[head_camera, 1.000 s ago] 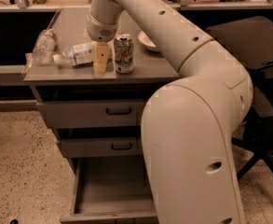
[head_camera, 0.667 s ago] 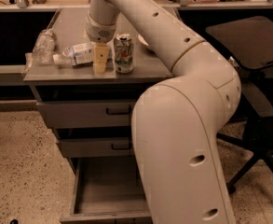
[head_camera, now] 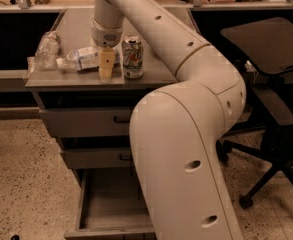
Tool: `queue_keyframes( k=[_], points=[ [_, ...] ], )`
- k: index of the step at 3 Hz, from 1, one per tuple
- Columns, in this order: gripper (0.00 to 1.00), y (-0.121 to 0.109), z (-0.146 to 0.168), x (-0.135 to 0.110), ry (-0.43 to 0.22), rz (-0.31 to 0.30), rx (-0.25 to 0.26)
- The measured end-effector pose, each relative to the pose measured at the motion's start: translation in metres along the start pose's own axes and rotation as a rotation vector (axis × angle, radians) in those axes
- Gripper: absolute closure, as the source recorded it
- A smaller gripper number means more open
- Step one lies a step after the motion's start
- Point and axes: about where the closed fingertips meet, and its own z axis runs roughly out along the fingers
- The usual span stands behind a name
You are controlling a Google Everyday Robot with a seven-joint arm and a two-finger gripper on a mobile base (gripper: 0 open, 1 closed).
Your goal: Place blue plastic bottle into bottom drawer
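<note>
The blue plastic bottle [head_camera: 82,59], clear with a pale blue-white label and a white cap, lies on its side on the grey cabinet top [head_camera: 78,26]. My gripper [head_camera: 106,68] points down over the bottle's right part, left of the green-and-white soda can [head_camera: 132,57]. It stands close to the bottle, and I cannot tell whether it touches it. The bottom drawer [head_camera: 108,206] is pulled open below, and its flat grey inside shows. My arm hides the drawer's right part.
A small wrinkly clear bottle [head_camera: 46,49] lies at the left edge of the cabinet top. Two shallower drawers [head_camera: 81,122] with black handles sit above the open one. A black office chair [head_camera: 266,49] stands to the right. The speckled floor [head_camera: 21,184] lies to the left.
My arm's big elbow has swung left and now covers more of the drawers' right side. The gripper stays over the bottle, and the bottle and can have not moved.
</note>
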Motion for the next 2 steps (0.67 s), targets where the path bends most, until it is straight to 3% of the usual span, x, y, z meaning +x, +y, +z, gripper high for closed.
queue_keyframes(
  k=[2],
  points=[
    [0.63, 0.0056, 0.0013, -0.0036, -0.034, 0.009, -0.006]
  ],
)
